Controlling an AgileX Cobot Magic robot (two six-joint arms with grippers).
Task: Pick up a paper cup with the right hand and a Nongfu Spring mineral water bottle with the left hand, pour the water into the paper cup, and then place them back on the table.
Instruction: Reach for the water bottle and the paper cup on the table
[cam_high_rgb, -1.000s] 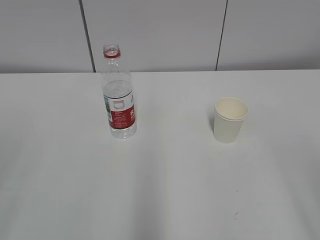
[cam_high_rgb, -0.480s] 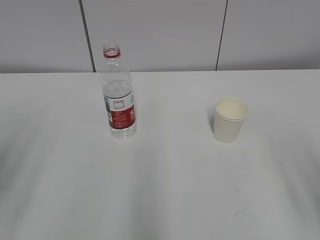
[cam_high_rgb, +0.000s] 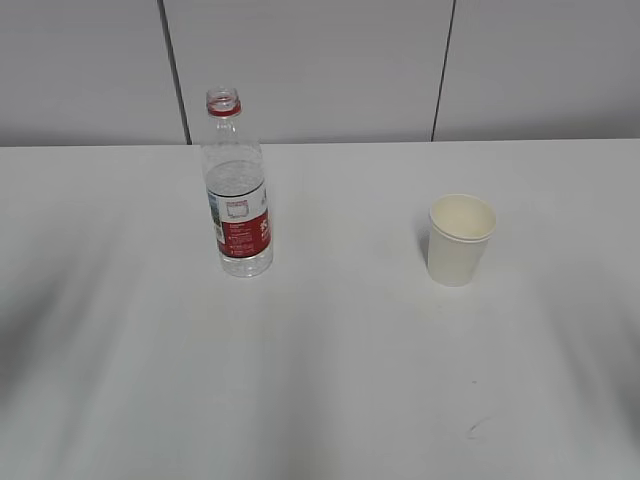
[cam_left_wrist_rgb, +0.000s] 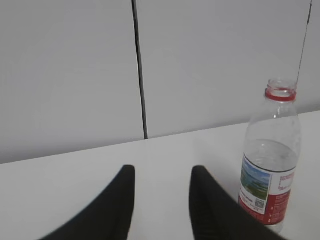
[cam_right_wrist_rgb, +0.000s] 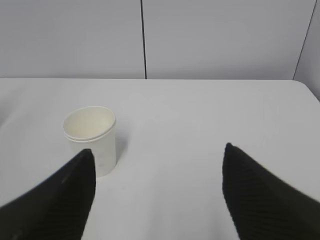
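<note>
White table (cam_high_rgb: 330, 380), grey panels behind. Bottle (cam_high_rgb: 238, 190) left, cup (cam_high_rgb: 459, 240) right, both upright. Left gripper (cam_left_wrist_rgb: 162, 172) narrowly parted, empty; right gripper (cam_right_wrist_rgb: 157, 155) wide apart, empty, raised.

Neither arm shows in the exterior view. The left claw (cam_left_wrist_rgb: 162, 172) has its two black fingers (cam_left_wrist_rgb: 117, 205) parted by a narrow gap, holding nothing. The right claw (cam_right_wrist_rgb: 157, 152) has its ribbed fingers (cam_right_wrist_rgb: 255, 195) spread wide, also holding nothing.

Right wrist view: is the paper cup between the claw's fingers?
No, the paper cup stands on the table ahead of the open claw, near its left finger.
</note>
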